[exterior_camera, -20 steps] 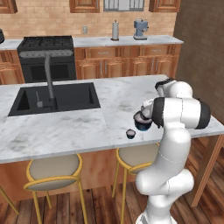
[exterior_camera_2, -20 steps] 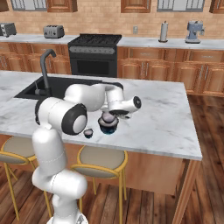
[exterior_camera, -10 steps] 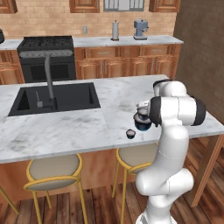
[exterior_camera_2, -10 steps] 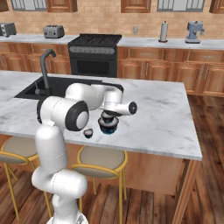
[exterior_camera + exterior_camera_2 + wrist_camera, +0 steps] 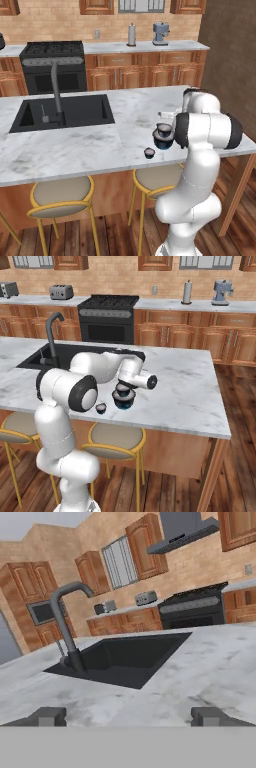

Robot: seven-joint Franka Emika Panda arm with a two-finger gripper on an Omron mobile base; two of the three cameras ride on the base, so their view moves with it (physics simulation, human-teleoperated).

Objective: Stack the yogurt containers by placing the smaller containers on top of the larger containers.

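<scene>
In the left base view, I see 1 small yogurt cup sitting on the large yogurt tub, right of the sink on the marble island. The other small cup rests on the counter just beside the tub, nearer the stool edge. My forearm has drawn back a little from the stack over the last second.

In the right base view, the stack sits just under my wrist.

In the hand view, the gripper has its fingertips spread wide, holding nothing, facing the sink. I judge 1 cup placed and released, 1 still to fetch.
</scene>
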